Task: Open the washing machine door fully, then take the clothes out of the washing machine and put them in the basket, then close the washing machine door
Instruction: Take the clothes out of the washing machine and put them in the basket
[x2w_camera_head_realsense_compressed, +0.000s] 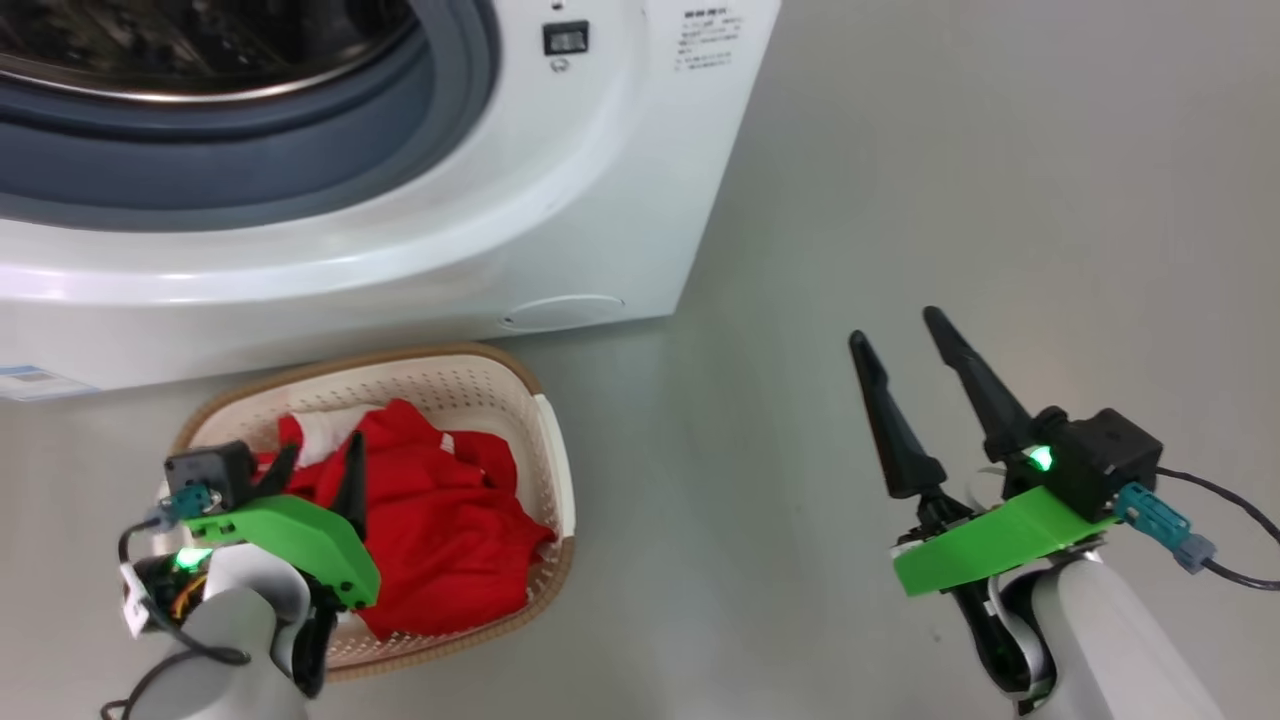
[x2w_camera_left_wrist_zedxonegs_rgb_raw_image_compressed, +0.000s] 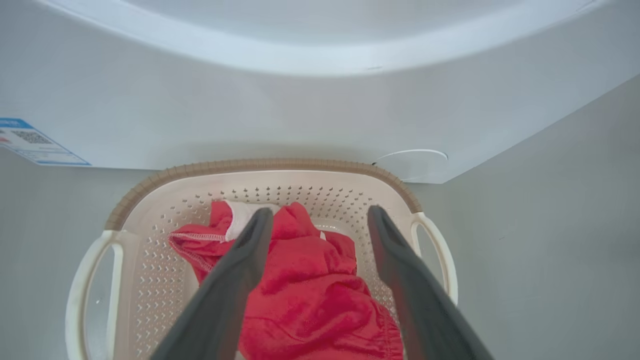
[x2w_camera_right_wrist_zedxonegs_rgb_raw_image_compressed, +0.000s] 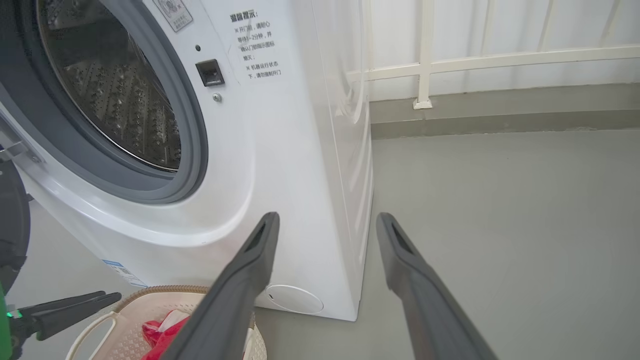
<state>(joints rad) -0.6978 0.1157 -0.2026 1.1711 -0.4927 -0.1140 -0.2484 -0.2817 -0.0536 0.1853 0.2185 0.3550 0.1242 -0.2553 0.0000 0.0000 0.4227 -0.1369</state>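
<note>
Basket (x2w_camera_head_realsense_compressed: 450, 388) sits on the floor (x2w_camera_head_realsense_compressed: 1000, 200) touching the washing machine (x2w_camera_head_realsense_compressed: 600, 200) front, with a red garment (x2w_camera_head_realsense_compressed: 450, 520) heaped inside. Your left gripper (x2w_camera_head_realsense_compressed: 322, 450) hangs over that garment, fingers spread wide, gripping nothing. Your right gripper (x2w_camera_head_realsense_compressed: 895, 328) is equally wide over bare floor, well apart from the basket.

In the head view we see the washing machine (x2w_camera_head_realsense_compressed: 600, 200) cut off by the top and left edges, leaving the lower arc of its drum opening. The print on its front label (x2w_camera_head_realsense_compressed: 712, 42) is too small to read, and the blue sticker (x2w_camera_head_realsense_compressed: 30, 380) runs off the left edge. The left claw (x2w_camera_head_realsense_compressed: 322, 448) and its forearm hide the near left corner of the basket (x2w_camera_head_realsense_compressed: 545, 440). The red garment (x2w_camera_head_realsense_compressed: 450, 520) buries most of a white cloth (x2w_camera_head_realsense_compressed: 325, 432). In the right wrist view a dark curve at the left edge, perhaps the washing machine door (x2w_camera_right_wrist_zedxonegs_rgb_raw_image_compressed: 11, 220), is mostly out of frame.
</note>
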